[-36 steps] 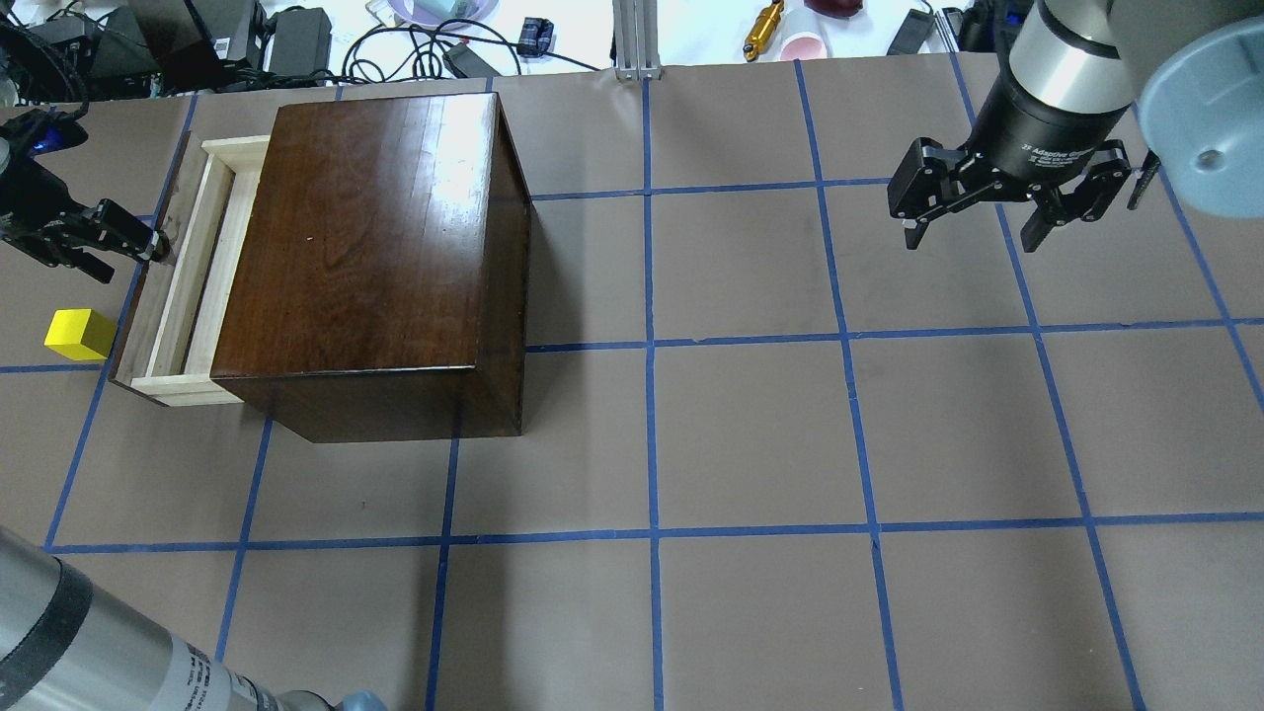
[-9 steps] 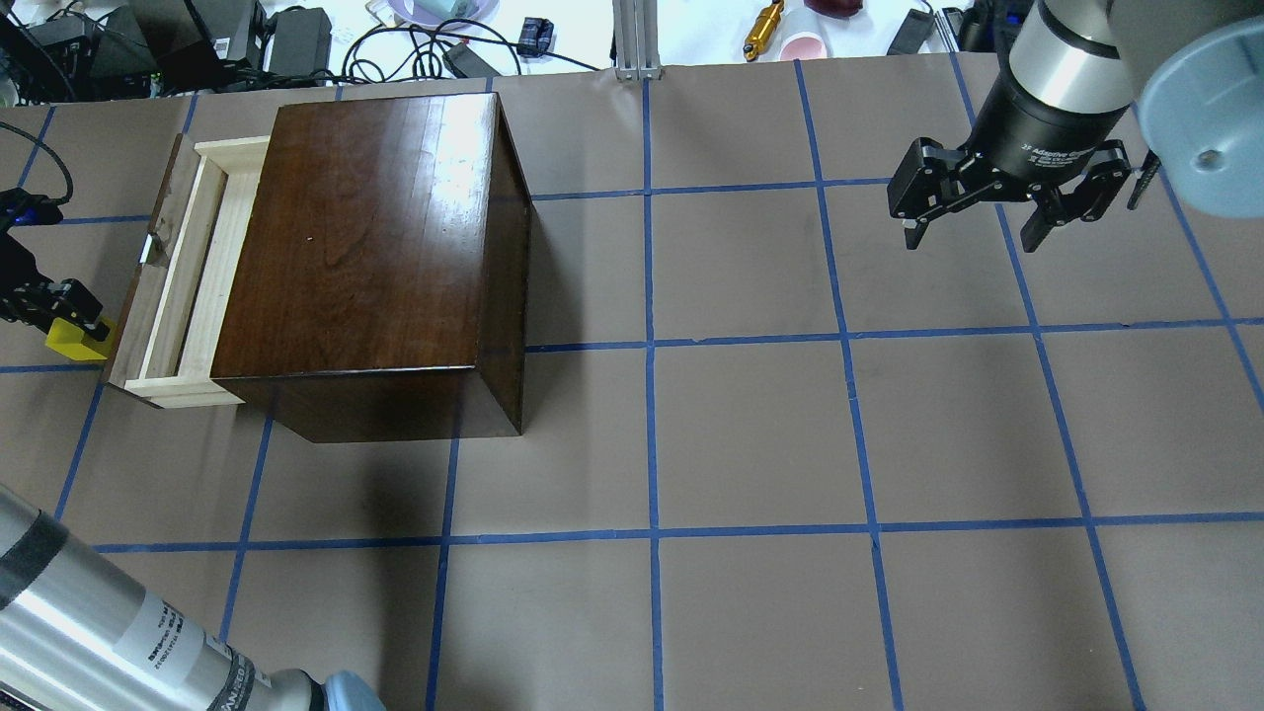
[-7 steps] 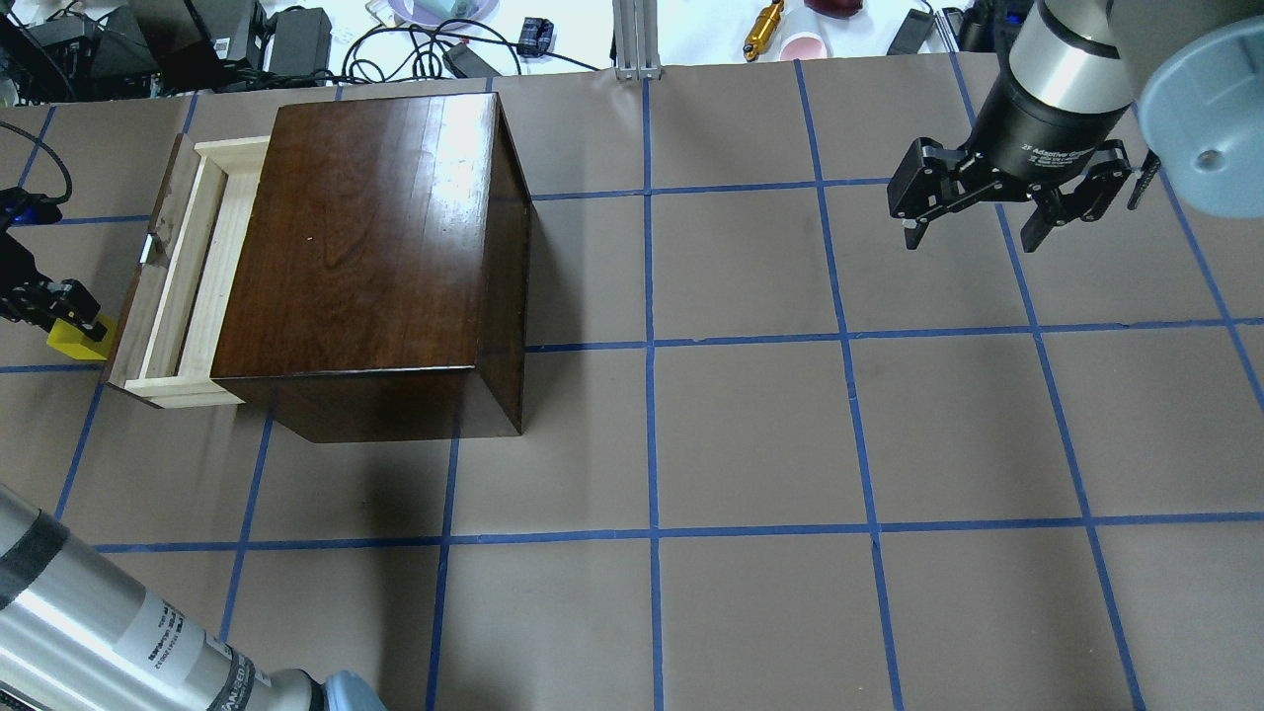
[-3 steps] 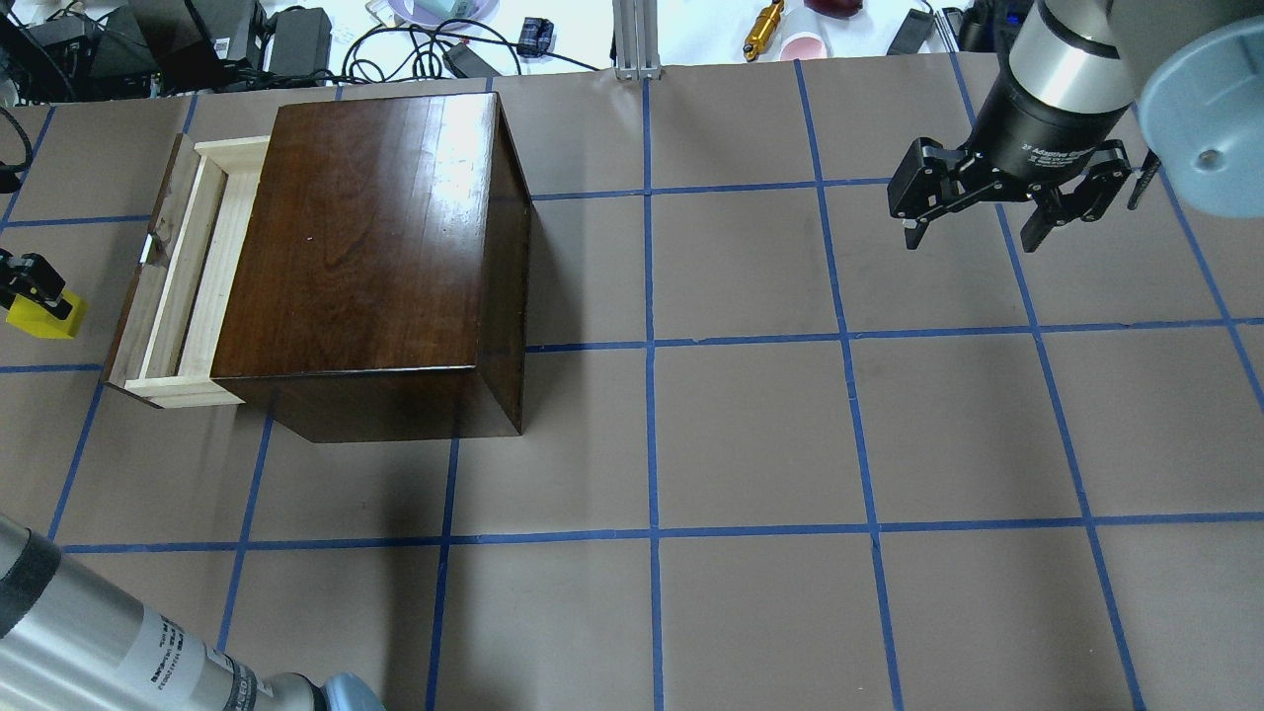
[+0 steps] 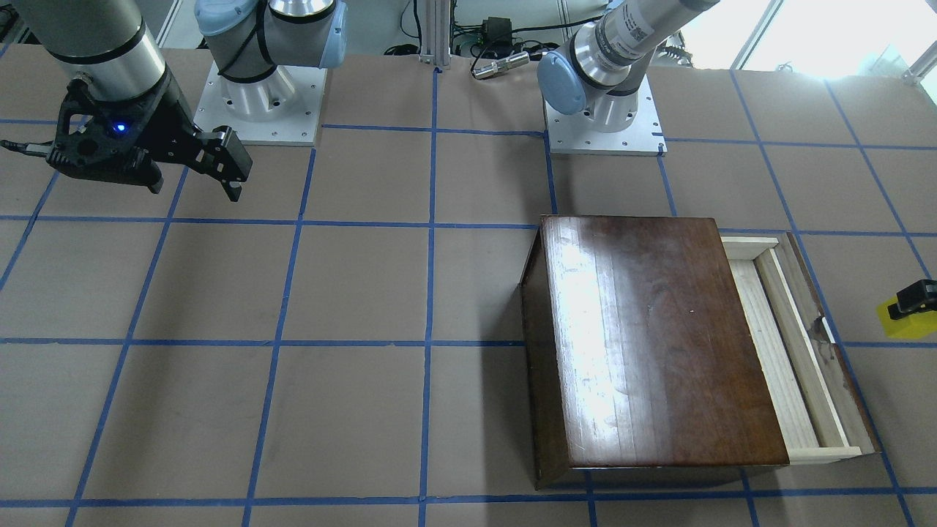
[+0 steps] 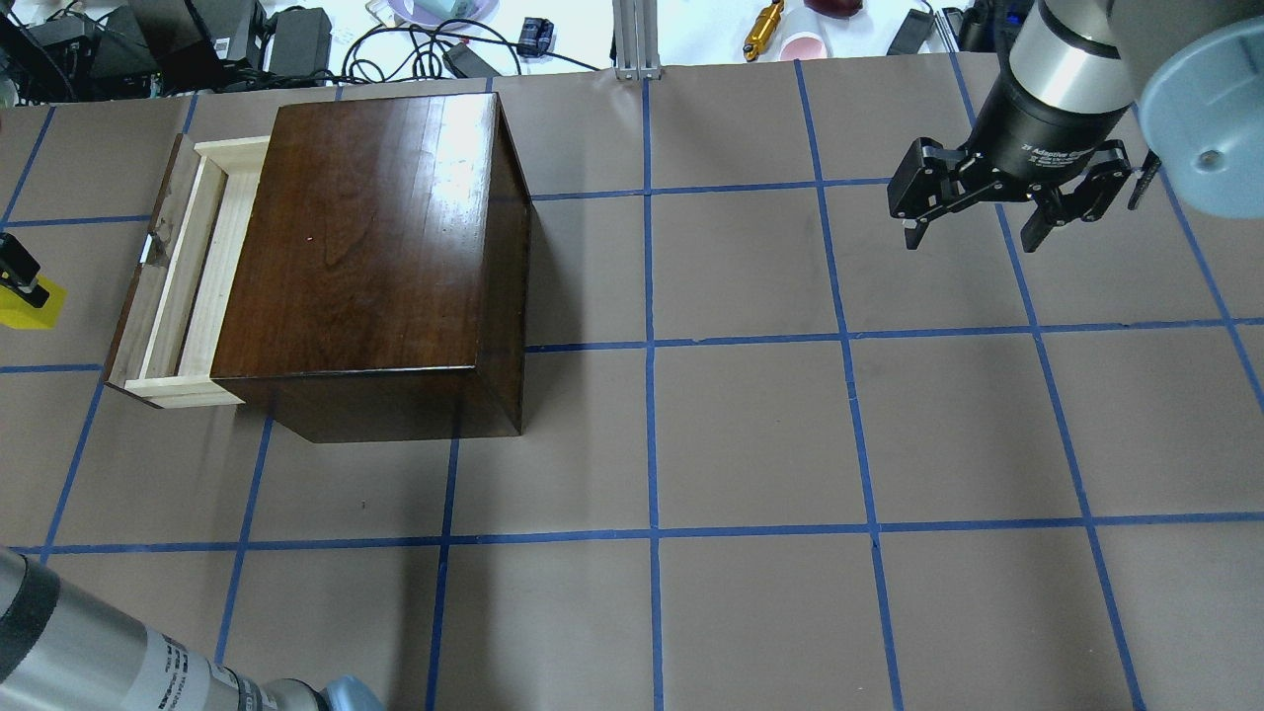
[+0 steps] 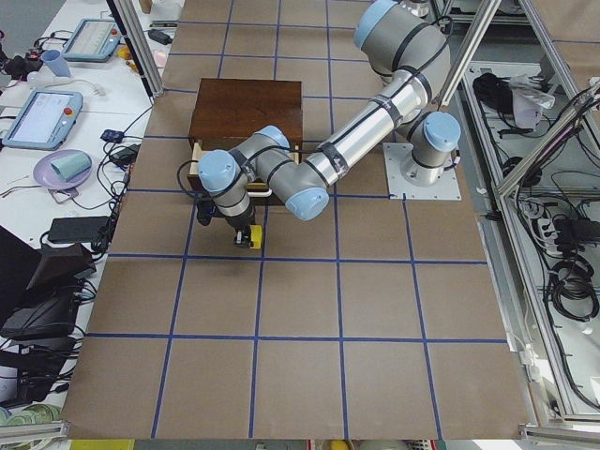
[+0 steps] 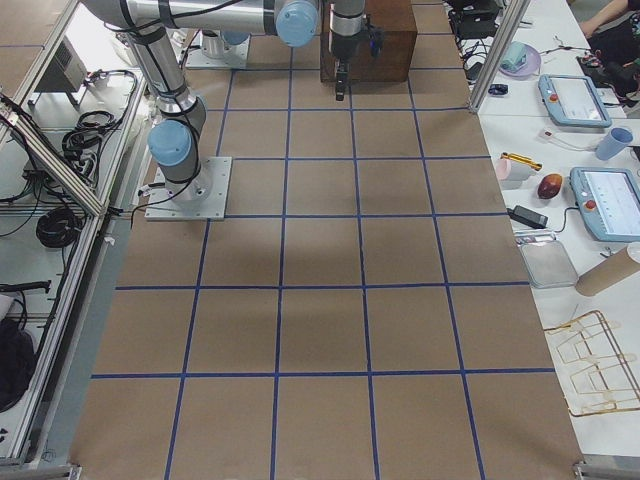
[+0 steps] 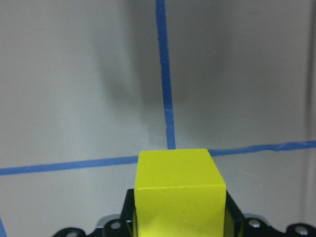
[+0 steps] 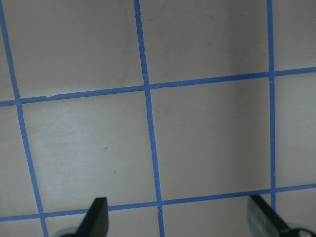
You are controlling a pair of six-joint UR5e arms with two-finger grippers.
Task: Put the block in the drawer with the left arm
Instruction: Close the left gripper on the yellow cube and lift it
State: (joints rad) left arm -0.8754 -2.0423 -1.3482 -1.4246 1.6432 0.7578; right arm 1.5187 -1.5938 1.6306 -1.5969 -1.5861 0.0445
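The yellow block [image 6: 22, 308] is held between the fingers of my left gripper [image 6: 20, 288] at the overhead view's left edge, left of the drawer. The left wrist view shows the block [image 9: 177, 185] clamped between the fingers, with the table below it. In the front-facing view the block [image 5: 906, 323] and left gripper [image 5: 913, 304] are at the right edge. The drawer [image 6: 183, 276] stands pulled out of the dark wooden box [image 6: 375, 247], and its pale tray holds nothing I can see. My right gripper [image 6: 973, 240] is open and empty at the far right.
Blue tape lines grid the brown table. The box [image 5: 651, 344] stands tall between the two arms. Cables and loose gear lie beyond the far table edge [image 6: 395, 39]. The left arm's forearm [image 6: 79, 662] crosses the near left corner.
My left gripper left the drawer front, shut on the block beside the drawer, and has carried it left, away from the drawer. The right arm has not moved.
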